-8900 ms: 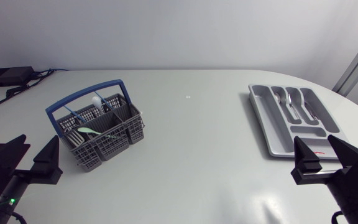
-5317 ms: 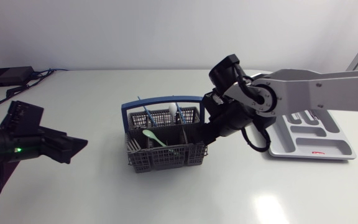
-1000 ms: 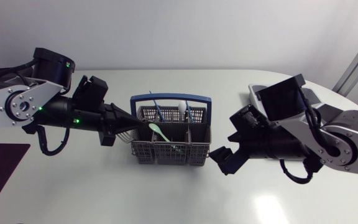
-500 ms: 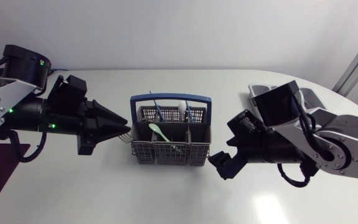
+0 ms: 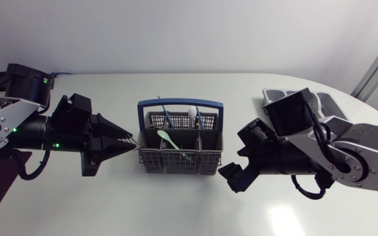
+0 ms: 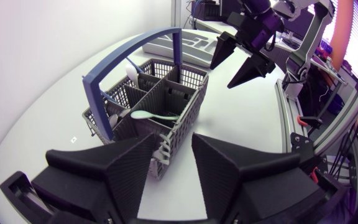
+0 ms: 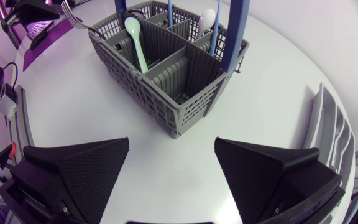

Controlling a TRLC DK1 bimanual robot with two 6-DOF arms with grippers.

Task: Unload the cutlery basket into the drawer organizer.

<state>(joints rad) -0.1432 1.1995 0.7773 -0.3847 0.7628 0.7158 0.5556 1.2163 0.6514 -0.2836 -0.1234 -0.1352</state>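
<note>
My left arm (image 5: pixel 18 121) comes in over the white table (image 5: pixel 176 210) and lies low, pointing toward the middle; my left gripper (image 5: pixel 128 139) has its jaws drawn narrow, and a silver fork (image 5: pixel 133 139), not yet gripped, stands in the basket, its tines leaning out over the left wall between the tips. The grey cutlery basket (image 5: pixel 179 157) stands upright near the middle of the table, between my two grippers, its blue arched handle (image 5: pixel 179 102) spanning the top. A mint-green spoon (image 5: pixel 165 137) leans in a front compartment with its bowl up; behind it, in the rear row, stand two blue-handled pieces (image 5: pixel 163 115) – what kind they are I cannot make out – and a white spoon (image 5: pixel 191 118) between them, bowl upward. To the right of the basket, near its front right corner but apart from it, my right gripper (image 5: pixel 230 178) hangs low over the table with its jaws spread wide and nothing between them; the basket lies ahead of it. My right arm (image 5: pixel 346 151) stretches in behind it from the side, and past its black wrist – largely hidden by it – the grey drawer organizer (image 5: pixel 272 97) rests flat on the table, well apart from the basket.
</note>
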